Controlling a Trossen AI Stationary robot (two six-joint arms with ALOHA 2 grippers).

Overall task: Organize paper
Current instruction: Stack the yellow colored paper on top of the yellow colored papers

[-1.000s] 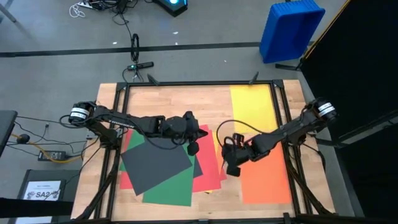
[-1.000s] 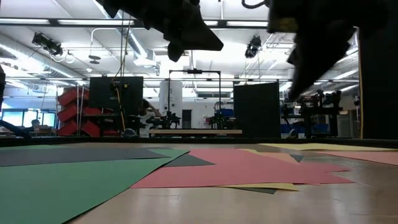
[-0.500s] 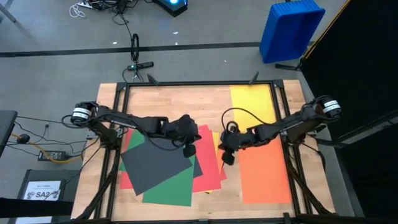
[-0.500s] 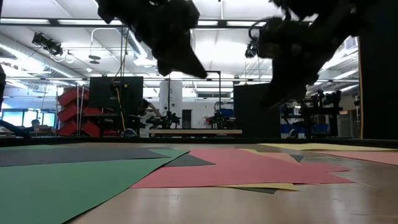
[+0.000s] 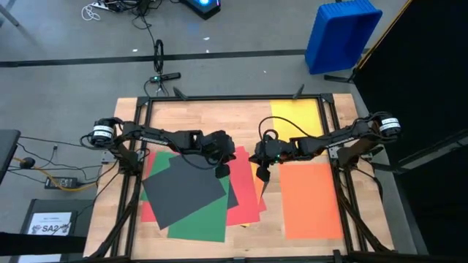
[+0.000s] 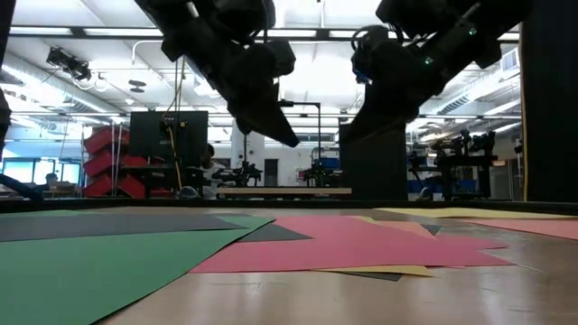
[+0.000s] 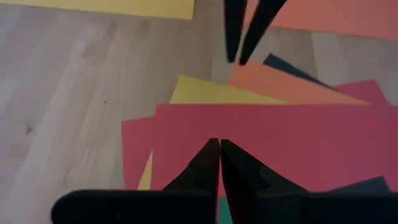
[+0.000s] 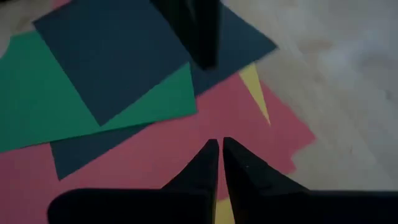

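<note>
Nearest the front edge of the tabletop (image 5: 197,120), a loose pile of paper lies fanned at about seven o'clock from centre: a green sheet (image 5: 201,219) at the bottom front, a dark grey sheet (image 5: 183,191) skewed on top of it, and red sheets (image 5: 245,201) spreading out beneath toward the middle. In the low view the green sheet (image 6: 90,262) and red sheet (image 6: 361,246) lie flat, with a yellow edge (image 6: 388,270) showing under the red.

At about four o'clock an orange sheet (image 5: 311,201) lies apart from the pile, squared to the frame.

Above the pile's inner edge both arms meet near centre. The left tool (image 5: 221,170) hangs over the dark grey and red sheets, fingers clenched together and holding nothing – the left wrist view shows its closed tips (image 7: 219,149) above the red paper. The right tool (image 5: 262,175) hangs just beside it, at three o'clock of it, also clenched and empty; its tips (image 8: 219,148) sit above red paper in the right wrist view. Neither tool touches a sheet in the low view.

Farther back, at about one o'clock, a yellow sheet (image 5: 296,117) lies flat against the rear right of the tabletop.

Beyond the tabletop, on the floor – a blue bin (image 5: 342,33) at one o'clock.
</note>
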